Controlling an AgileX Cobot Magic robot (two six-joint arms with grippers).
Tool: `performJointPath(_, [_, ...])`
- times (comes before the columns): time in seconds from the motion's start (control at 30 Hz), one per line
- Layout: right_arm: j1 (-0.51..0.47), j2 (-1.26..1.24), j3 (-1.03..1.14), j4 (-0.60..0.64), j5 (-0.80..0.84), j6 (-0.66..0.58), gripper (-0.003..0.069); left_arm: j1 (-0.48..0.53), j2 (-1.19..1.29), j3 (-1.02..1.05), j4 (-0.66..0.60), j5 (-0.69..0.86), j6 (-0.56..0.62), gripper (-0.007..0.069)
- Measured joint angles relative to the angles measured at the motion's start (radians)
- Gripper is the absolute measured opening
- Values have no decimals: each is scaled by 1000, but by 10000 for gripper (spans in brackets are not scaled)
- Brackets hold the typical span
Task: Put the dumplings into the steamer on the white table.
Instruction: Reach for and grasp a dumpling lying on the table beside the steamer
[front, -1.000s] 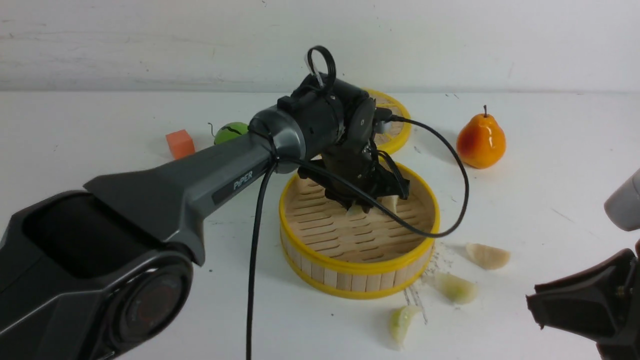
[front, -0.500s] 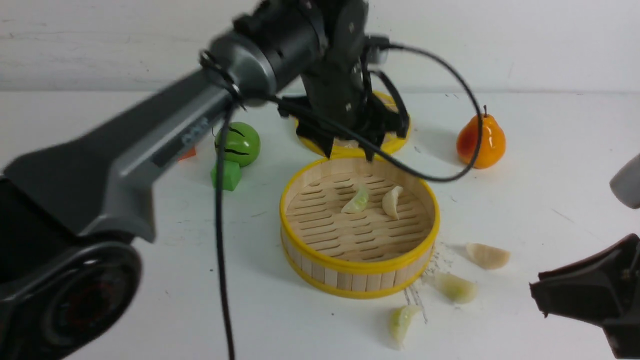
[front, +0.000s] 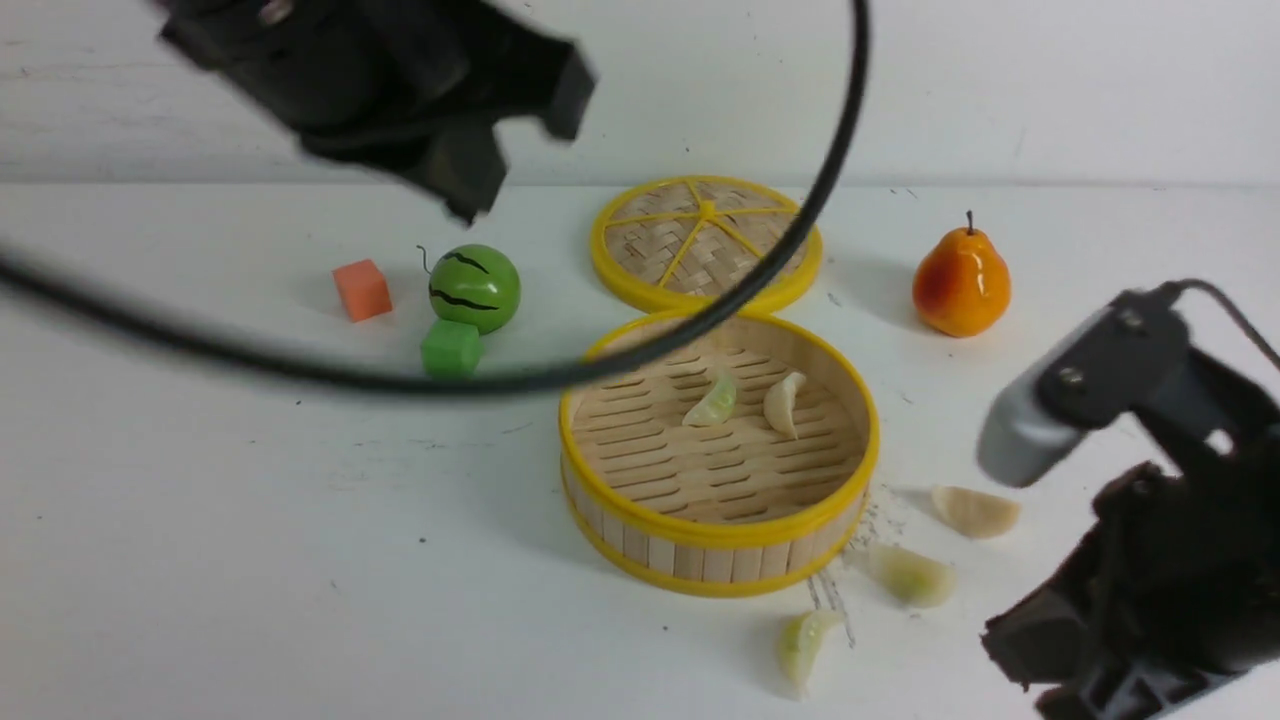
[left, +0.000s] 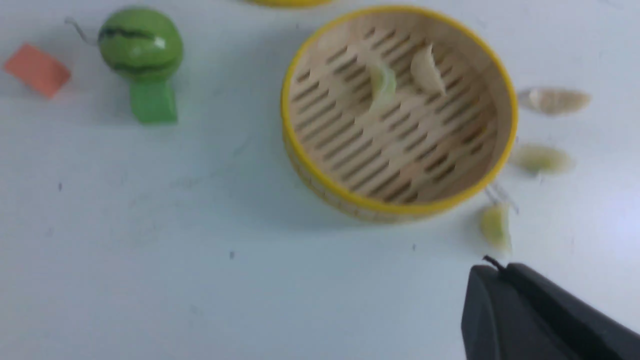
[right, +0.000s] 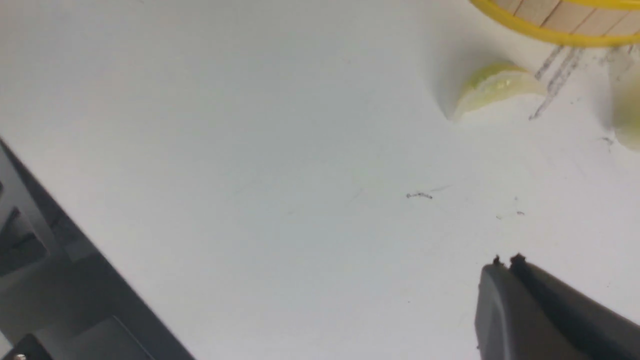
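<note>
Left gripper (left: 495, 265) closed, nothing between fingertips, raised above white table (front: 300, 600); right gripper (right: 507, 262) likewise closed and empty, over table at robot's right; three dumplings on tabletop outside steamer: green dumpling (front: 804, 648) nearest robot, second green dumpling (front: 912, 576) just beside steamer's right side, cream dumpling (front: 976, 512) farther out; steamer (front: 715, 535) upright, holding pale green dumpling (front: 713, 402) and cream-white dumpling (front: 784, 404), lying apart on slatted floor; woven lid (front: 650, 245) behind steamer; orange pear (front: 962, 285) beyond, to right; green striped ball (front: 475, 288), green block (front: 451, 349), orange block (front: 362, 290) to left.
</note>
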Motion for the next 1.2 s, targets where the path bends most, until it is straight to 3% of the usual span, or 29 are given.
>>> performJointPath(0.07, [75, 84, -21, -108, -16, 93, -3, 0, -117, 157, -15, -9, -21, -14])
performJointPath(0.2, [133, 223, -53, -217, -57, 235, 0, 0, -320, 407, -45, -92, -48, -14])
performJointPath(0.37, [132, 360, -93, -250, -130, 416, 30, 0, -522, 620, -52, -175, -90, -14])
performJointPath(0.47, [124, 417, -99, -261, -178, 512, 98, 0, -612, 708, -52, -182, -120, -14])
performJointPath(0.6, [117, 464, -100, -272, -254, 638, 298, 0, -676, 783, -62, -162, -131, -14])
performJointPath(0.7, [116, 496, -101, -309, -330, 729, 489, 0, -701, 824, -62, -136, -131, -14])
performJointPath(0.83, [116, 550, -101, -352, -391, 823, 622, 0, -708, 862, -62, -116, -120, -14])
performJointPath(0.97, [116, 605, -102, -370, -405, 879, 633, 0, -708, 876, -56, -101, -87, -14])
performJointPath(1.1, [116, 666, -102, -374, -408, 900, 566, 0, -708, 876, -54, -87, -62, -14])
performJointPath(1.2, [115, 689, -112, -389, -409, 915, 410, 0, -708, 876, -62, -87, -59, -14])
